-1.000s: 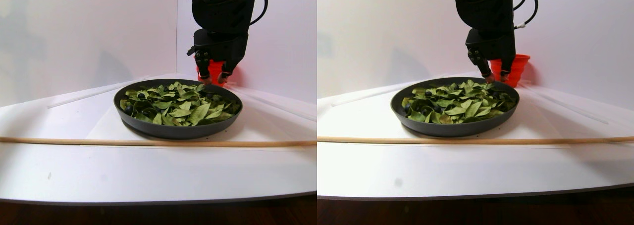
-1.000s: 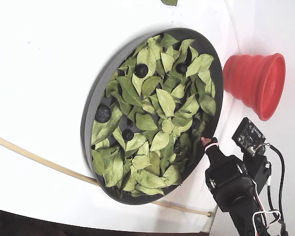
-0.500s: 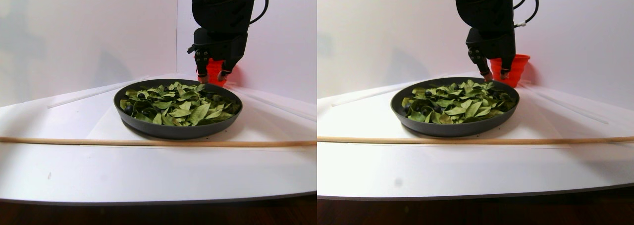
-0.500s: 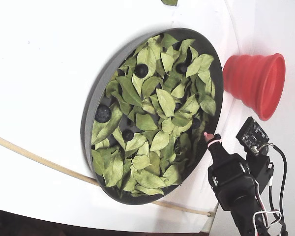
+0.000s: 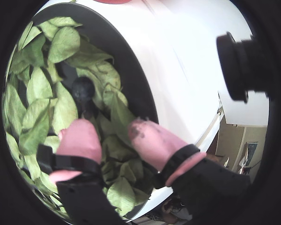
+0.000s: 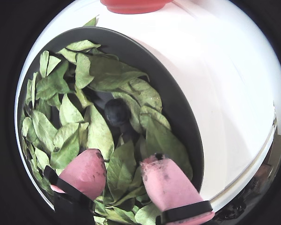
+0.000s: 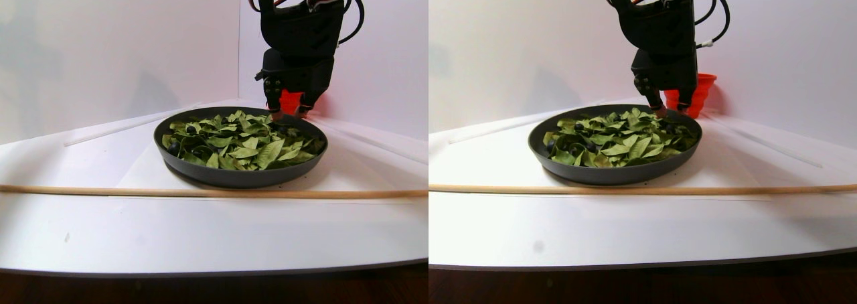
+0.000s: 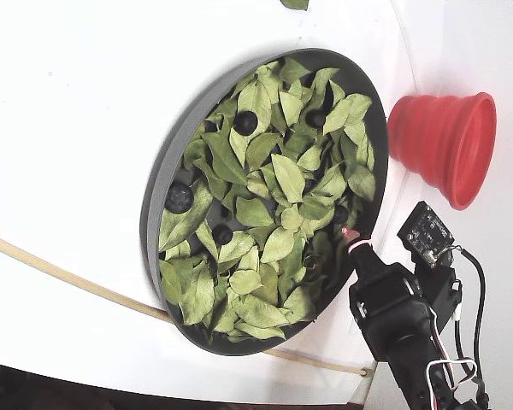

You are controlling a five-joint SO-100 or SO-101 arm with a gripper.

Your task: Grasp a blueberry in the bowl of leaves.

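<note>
The dark grey bowl [image 8: 153, 224] is full of green leaves [image 8: 286, 175], with several dark blueberries among them, such as one [image 8: 245, 122] near the far side. In both wrist views one blueberry [image 5: 83, 89] [image 6: 117, 111] lies half bared among the leaves [image 6: 98, 131], just ahead of my pink fingertips [image 6: 91, 164]. My gripper [image 5: 110, 125] [image 6: 123, 159] is open and empty. It hovers just over the leaves near the bowl's rim [image 5: 131, 70], on the side towards the red cup. In the fixed view the gripper [image 8: 352, 239] is at the bowl's right edge.
A red ribbed cup [image 8: 445, 141] lies beside the bowl on the white table, close to the arm. A thin wooden stick [image 7: 201, 192] lies across the table in front of the bowl [image 7: 234, 177]. A wall stands behind.
</note>
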